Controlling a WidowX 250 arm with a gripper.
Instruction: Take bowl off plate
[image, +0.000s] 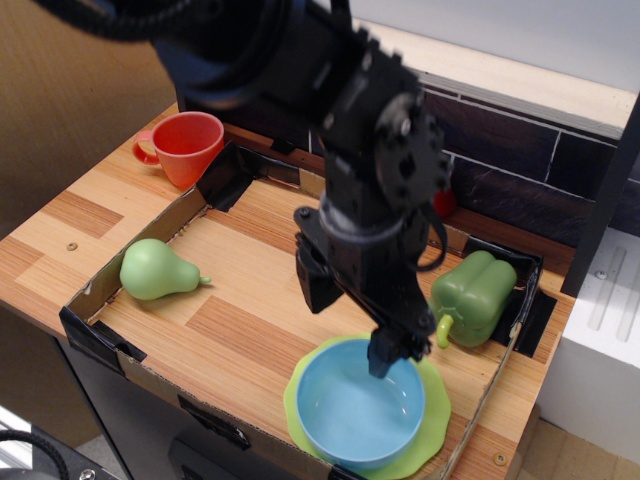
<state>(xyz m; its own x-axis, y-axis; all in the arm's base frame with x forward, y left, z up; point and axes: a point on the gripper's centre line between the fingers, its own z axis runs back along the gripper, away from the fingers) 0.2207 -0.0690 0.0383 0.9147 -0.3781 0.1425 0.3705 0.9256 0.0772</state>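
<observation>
Pincer (350, 325) wide, one finger inside bowl (360, 405) on plate (432, 425); no writing legible.

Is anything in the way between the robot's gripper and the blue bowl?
No, nothing visible is. The gripper hangs open right over the bowl, one finger already dipping at its far rim. The bowl sits on the plate.

Readable text: we found none anywhere in the view.
Bowl (355, 420): we saw plain light blue plastic, no label or mark.
Plate (432, 425): we saw plain lime green, no print.
Cup (190, 145): we saw plain red-orange, no logo.
Gripper (350, 320): we made out no brand or number on its black, blurred body.
</observation>
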